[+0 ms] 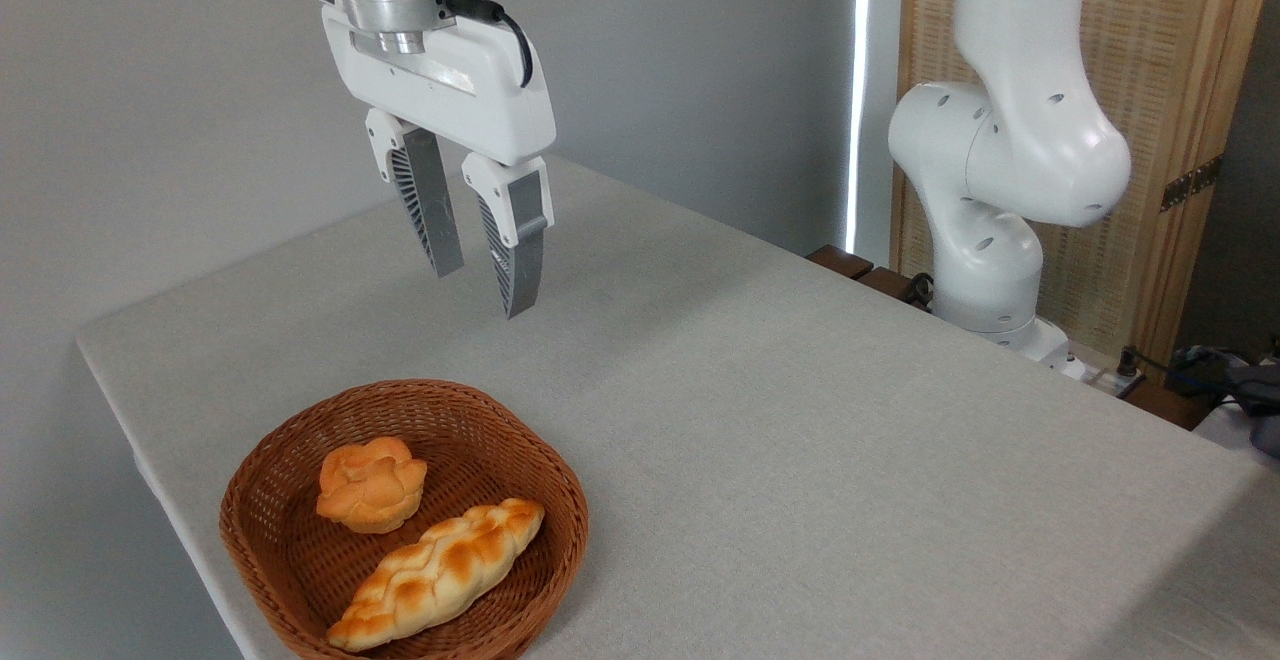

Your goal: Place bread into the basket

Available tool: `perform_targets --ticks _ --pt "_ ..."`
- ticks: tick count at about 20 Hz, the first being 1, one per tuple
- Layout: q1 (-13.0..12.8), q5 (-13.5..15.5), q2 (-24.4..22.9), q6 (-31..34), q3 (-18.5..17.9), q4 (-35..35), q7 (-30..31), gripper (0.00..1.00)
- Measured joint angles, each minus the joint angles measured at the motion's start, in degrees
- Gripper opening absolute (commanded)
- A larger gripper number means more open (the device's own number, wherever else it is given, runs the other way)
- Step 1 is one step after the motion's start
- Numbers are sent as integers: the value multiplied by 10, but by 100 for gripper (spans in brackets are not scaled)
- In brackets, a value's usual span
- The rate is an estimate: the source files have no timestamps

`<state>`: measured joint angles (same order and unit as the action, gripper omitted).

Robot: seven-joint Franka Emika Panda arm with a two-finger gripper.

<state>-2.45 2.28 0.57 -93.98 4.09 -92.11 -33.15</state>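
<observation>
The long braided bread lies inside the brown wicker basket at the lower left, its pointed ends running from the front rim toward the right side. Beside it in the basket sits a small round flower-shaped bun. My gripper hangs well above the table, up and behind the basket. It is open, with nothing between its grey ribbed fingers.
The table is covered in a pale grey cloth, whose left edge passes close to the basket. The arm's white base stands at the back right before a wooden screen. Cables lie at the far right edge.
</observation>
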Motion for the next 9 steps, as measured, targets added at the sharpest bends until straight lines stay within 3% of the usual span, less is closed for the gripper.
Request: perform_targets --ticks 2,9 --pt "1 -14 0 0 0 0 0 100" --pt "2 -16 -1 0 0 1 0 100"
